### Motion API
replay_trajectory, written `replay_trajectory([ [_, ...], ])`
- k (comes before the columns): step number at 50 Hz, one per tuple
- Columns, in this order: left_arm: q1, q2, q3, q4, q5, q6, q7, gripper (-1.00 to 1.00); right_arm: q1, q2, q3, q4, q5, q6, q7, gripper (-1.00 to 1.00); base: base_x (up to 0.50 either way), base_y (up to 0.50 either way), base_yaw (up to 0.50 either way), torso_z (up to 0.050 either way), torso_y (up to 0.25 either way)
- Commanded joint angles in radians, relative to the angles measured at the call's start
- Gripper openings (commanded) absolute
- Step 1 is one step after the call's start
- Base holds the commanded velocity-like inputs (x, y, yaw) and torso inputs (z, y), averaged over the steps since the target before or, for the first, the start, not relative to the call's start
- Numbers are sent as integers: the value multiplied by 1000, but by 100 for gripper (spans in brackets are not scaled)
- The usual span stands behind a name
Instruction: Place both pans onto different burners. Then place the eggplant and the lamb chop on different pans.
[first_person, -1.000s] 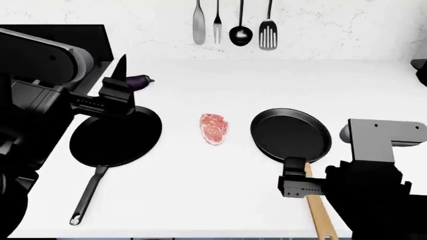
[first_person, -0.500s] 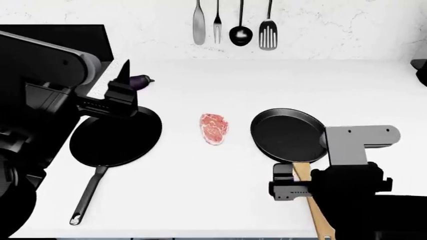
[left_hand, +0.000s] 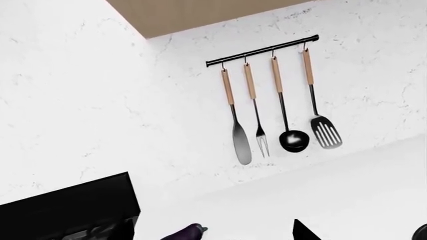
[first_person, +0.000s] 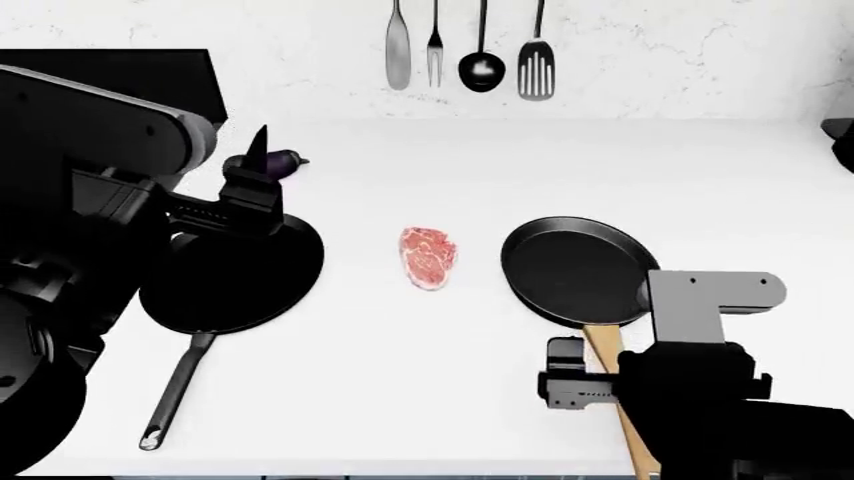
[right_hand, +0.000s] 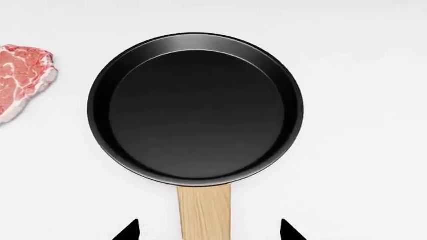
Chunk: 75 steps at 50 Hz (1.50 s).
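Between spread black fingertips (right_hand: 133, 231): pale wooden handle (right_hand: 204, 210); round rimmed pan (right_hand: 195, 110).

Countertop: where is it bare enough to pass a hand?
Bare counter lies right of the wooden-handled pan and behind the lamb chop toward the wall. It's crowded around the flat pan, where the left gripper and eggplant sit.

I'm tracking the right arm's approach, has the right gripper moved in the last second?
Yes. In the head view the right gripper has slid back down the wooden handle, away from the unmoved deep pan.
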Motion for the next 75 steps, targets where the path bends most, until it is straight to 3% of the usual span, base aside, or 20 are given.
replay_trajectory([
  [1,16,1,10,-3,28,12,19,100,-24,-5,-9,25,-29,-8,-34,100,0,0,0,0,0],
  [44,65,-7,30,-14,94,57,61,100,-54,-9,-36,88,-62,-6,-94,100,0,0,0,0,0],
  [45,65,-7,31,-14,94,58,61,100,-54,-8,-36,88,-65,-5,-95,-100,0,0,0,0,0],
  [75,97,-11,28,-1,87,80,45,100,-52,32,1,33,-105,-42,-70,-100,0,0,-1,0,0],
])
